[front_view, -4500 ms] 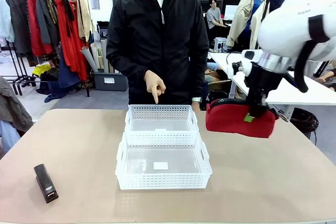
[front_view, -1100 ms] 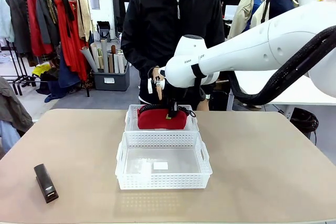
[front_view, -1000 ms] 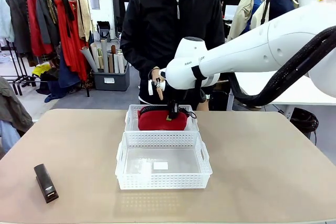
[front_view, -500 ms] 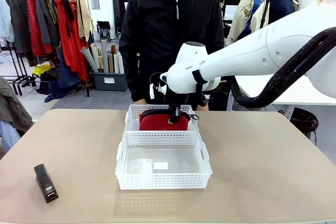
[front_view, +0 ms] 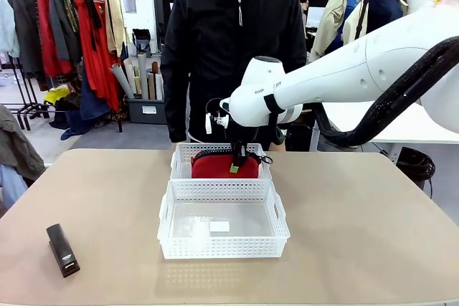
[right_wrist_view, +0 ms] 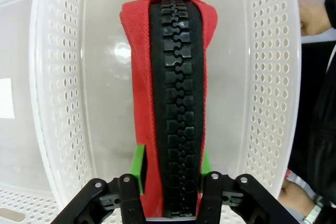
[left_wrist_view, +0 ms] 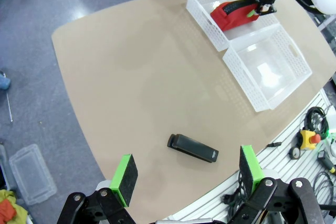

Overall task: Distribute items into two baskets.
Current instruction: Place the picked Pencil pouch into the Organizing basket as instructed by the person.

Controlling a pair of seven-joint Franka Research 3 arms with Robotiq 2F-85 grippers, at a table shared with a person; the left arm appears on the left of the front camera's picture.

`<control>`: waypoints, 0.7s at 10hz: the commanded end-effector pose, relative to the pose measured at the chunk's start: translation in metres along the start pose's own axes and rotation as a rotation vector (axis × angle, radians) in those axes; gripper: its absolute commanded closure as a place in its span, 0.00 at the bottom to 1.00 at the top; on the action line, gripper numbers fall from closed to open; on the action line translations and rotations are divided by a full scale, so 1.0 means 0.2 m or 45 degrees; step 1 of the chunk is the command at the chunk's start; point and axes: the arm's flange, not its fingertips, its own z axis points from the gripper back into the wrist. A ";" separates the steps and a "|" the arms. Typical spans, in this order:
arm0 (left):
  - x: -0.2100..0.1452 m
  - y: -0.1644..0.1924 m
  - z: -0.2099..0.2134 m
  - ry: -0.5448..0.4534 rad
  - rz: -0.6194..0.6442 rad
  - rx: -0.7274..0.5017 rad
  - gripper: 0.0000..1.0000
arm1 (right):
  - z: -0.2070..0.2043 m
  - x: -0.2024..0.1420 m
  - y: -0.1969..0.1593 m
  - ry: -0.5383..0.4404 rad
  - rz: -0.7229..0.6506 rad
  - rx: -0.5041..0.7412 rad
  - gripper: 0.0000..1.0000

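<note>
Right pincer (right_wrist_view: 171, 165) straddles the red pouch (right_wrist_view: 176, 77) in the far-edge basket (right_wrist_view: 270, 77), grip uncertain; it should open fully, then rise straight. Left pincer (left_wrist_view: 187, 174) gapes empty.

left gripper (left_wrist_view: 187, 174): jaws spread wide, green pads (left_wrist_view: 124, 178) well apart, held high above the table's (left_wrist_view: 131, 77) near left edge, looking down | right arm (front_view: 344, 69): stretched from the right to the middle of the table's far edge | right gripper (front_view: 235, 161): pointing straight down, jaws part-way apart, grip unclear
</note>
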 end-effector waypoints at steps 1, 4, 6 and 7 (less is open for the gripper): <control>0.00 0.00 0.00 -0.012 -0.010 -0.015 0.00 | 0.10 0.00 0.01 0.009 -0.055 -0.005 0.00; 0.00 0.00 0.00 -0.012 -0.010 -0.015 0.00 | 0.27 -0.02 0.05 -0.036 -0.076 -0.007 0.00; 0.00 0.00 0.00 -0.012 -0.010 -0.015 0.00 | 0.33 -0.01 0.07 -0.013 -0.094 0.003 0.00; 0.00 0.00 0.00 -0.012 -0.010 -0.015 0.00 | 0.35 -0.01 0.08 0.001 -0.095 0.014 0.00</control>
